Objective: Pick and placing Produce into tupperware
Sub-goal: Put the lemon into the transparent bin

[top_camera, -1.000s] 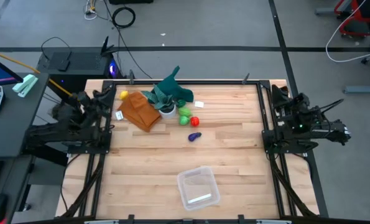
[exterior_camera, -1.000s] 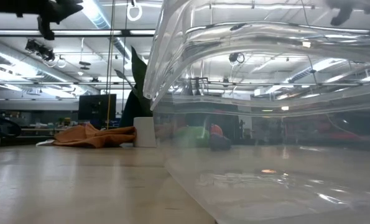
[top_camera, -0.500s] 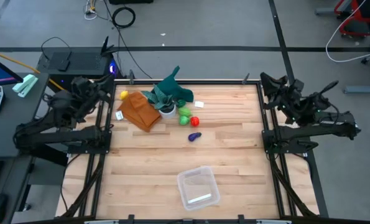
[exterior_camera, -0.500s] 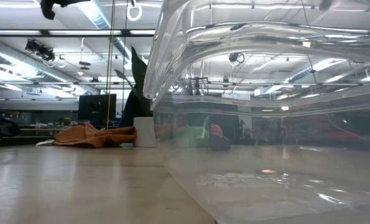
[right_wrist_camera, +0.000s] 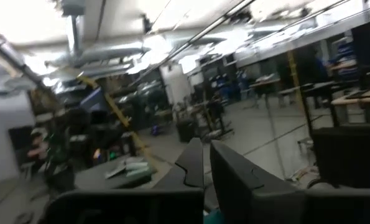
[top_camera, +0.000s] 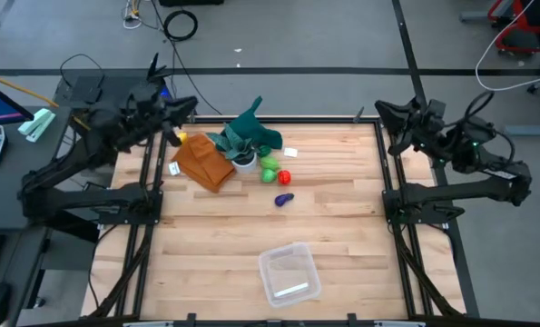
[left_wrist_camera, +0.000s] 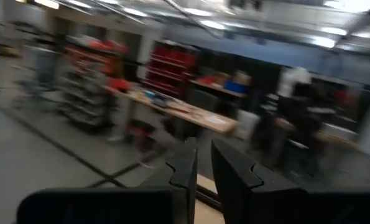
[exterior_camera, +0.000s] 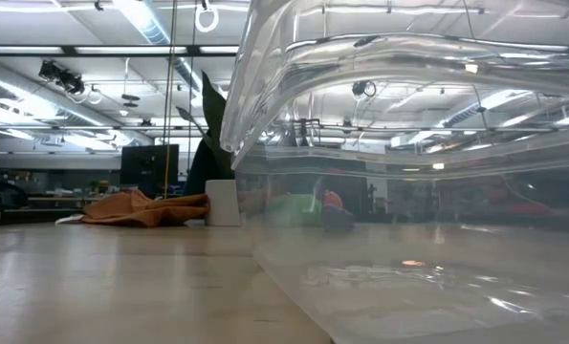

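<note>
The produce lies on the far half of the table: a yellow piece (top_camera: 181, 138) beside the orange-brown cloth, three green pieces (top_camera: 268, 168), a red one (top_camera: 284, 177) and a purple one (top_camera: 284, 199). The clear tupperware (top_camera: 289, 273) rests on its base near the near edge and fills the right of the low view (exterior_camera: 418, 191). My left gripper (top_camera: 186, 106) hovers shut over the far left corner, with its fingers close together in its wrist view (left_wrist_camera: 204, 163). My right gripper (top_camera: 383, 113) hovers shut over the far right corner (right_wrist_camera: 206, 163).
An orange-brown cloth (top_camera: 204, 162) and a white pot with teal-green leaves (top_camera: 244, 154) sit right beside the produce. A small white card (top_camera: 290, 153) lies near the pot. Bare wood stretches between the produce and the tupperware and along the right side.
Both arms have unfolded from beside the table's sides. The left gripper has risen and swung toward the far edge and inward, leaving the top of the low view. The right gripper has risen and swung toward the far edge and inward. Nothing on the table has moved.
</note>
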`<action>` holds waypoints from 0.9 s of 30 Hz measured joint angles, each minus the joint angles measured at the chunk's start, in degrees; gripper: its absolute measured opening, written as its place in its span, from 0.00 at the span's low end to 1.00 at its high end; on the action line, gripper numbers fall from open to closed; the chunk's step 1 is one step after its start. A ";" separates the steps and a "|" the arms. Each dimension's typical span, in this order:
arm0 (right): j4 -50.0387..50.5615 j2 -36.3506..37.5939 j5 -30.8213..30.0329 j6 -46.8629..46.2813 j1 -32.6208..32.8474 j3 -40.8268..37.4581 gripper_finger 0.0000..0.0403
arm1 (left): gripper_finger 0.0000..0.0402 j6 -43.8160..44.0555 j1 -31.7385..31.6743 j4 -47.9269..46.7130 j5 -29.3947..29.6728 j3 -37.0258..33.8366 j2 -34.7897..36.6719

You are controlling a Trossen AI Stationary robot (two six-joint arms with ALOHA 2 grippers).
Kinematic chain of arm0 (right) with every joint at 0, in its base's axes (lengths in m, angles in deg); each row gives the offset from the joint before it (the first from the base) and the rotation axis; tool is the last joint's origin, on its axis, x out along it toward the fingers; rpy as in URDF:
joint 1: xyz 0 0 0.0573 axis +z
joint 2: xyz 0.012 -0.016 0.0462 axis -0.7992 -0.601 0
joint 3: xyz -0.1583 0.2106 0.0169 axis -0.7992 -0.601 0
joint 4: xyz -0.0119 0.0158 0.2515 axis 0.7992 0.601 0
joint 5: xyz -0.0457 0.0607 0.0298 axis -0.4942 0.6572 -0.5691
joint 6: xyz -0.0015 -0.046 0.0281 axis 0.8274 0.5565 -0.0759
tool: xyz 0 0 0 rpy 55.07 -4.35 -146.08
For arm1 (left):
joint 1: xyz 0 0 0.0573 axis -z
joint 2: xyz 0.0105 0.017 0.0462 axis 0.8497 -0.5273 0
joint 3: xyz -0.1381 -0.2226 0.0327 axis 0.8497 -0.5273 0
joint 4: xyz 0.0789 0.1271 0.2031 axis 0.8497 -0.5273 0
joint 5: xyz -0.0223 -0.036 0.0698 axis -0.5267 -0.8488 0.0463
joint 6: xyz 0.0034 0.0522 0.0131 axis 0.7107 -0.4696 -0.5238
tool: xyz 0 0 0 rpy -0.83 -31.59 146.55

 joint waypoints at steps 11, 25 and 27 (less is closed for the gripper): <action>3.26 -8.52 23.23 -8.39 -4.69 7.23 0.00 | 0.12 8.09 -5.57 9.23 -36.90 4.30 -9.51; -6.27 -19.23 52.90 -20.93 -9.70 9.34 0.00 | 0.04 23.73 -5.50 29.41 -55.05 4.27 -15.50; -7.28 -19.91 50.29 -20.45 -10.72 9.36 0.00 | 0.03 23.32 -5.50 30.87 -53.46 4.27 -15.95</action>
